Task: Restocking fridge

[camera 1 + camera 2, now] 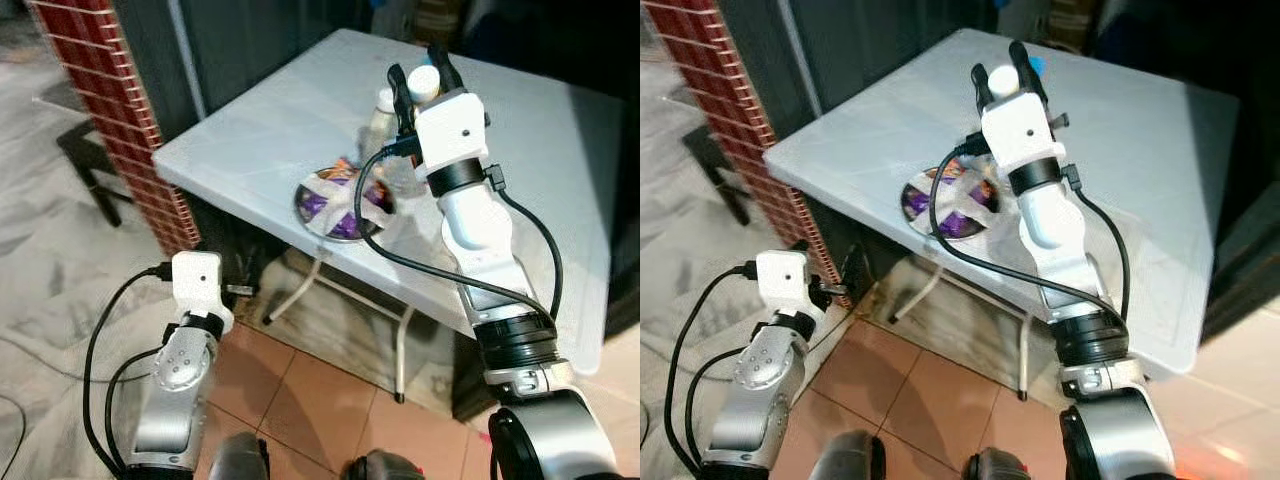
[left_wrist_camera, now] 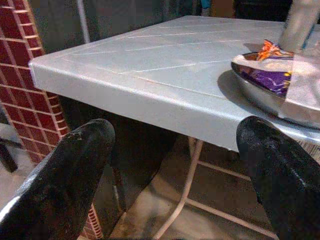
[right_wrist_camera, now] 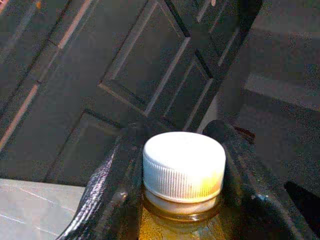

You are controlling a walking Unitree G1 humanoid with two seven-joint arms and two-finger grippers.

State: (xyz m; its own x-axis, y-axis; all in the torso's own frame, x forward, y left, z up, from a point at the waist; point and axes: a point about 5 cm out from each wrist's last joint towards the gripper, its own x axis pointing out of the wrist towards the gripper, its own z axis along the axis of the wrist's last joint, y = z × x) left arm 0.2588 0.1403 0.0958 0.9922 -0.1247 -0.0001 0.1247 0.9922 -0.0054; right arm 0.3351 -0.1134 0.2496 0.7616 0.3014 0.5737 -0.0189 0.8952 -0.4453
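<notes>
Gripping a white-capped bottle (image 3: 183, 172) over the table (image 1: 250, 130), the right gripper (image 1: 425, 70) has begun restocking — left gripper (image 2: 175, 170) gapes empty, fridge trip remains.

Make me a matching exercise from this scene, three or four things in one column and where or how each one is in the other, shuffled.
Things:
1. right end effector
2. left end effector
3. metal bowl
4. brick pillar

States:
A. open, low beside the table edge
B. left of the table
C. shut on a white-capped bottle
D. on the table, holding snack packets

Pairs: 1-C, 2-A, 3-D, 4-B
</notes>
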